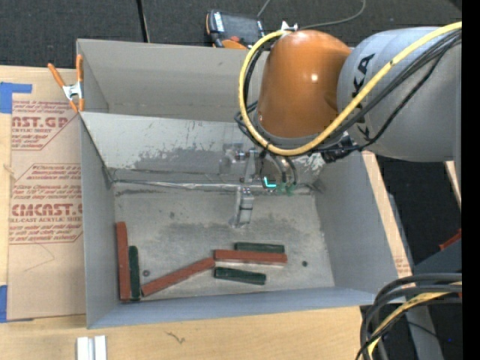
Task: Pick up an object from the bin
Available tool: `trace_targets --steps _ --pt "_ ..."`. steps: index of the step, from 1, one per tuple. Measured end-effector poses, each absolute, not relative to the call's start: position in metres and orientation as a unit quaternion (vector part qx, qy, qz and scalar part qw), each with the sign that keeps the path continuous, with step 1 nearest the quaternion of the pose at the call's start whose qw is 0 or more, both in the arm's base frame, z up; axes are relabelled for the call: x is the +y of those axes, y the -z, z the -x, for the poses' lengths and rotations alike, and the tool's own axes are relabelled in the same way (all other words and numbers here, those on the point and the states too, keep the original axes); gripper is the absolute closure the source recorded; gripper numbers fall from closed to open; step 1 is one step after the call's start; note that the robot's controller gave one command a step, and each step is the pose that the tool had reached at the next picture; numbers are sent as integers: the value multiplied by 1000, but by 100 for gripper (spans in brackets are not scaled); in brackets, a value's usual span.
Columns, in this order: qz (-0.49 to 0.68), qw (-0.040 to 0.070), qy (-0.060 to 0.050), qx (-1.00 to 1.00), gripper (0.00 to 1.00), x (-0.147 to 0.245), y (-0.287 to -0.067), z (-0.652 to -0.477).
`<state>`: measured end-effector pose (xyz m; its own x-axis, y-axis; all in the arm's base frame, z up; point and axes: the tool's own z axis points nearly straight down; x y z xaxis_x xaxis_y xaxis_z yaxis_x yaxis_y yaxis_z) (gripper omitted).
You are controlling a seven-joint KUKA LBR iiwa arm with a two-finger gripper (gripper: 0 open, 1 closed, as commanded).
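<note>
**Pincer above bare bin floor**

The pincer (244, 210) hangs over the empty middle of the grey bin (150, 193); its spread cannot be told. Nearest it, toward the front wall, lie a short green bar (259, 247), a red-brown bar (250, 258) and a second green bar (240, 276).

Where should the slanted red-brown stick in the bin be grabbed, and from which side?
Probably at its middle, from straight above, closing across its narrow width. The slanted red-brown stick lies flat with bare floor on both sides there, while its ends lie close to the upright dark green stick and the level red-brown stick.
</note>
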<state>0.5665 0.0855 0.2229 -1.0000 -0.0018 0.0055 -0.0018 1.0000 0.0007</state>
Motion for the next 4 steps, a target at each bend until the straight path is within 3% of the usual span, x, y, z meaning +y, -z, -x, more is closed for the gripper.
trace_targets --steps 1,2,3,4 --pt "-111 4 0 -994 0 49 -93 -495" --pt "-42 1 0 -999 0 32 -69 -499" --pt "-43 0 1 -999 100 32 -70 -499" --pt "-70 -5 0 -998 100 68 -228 -504"
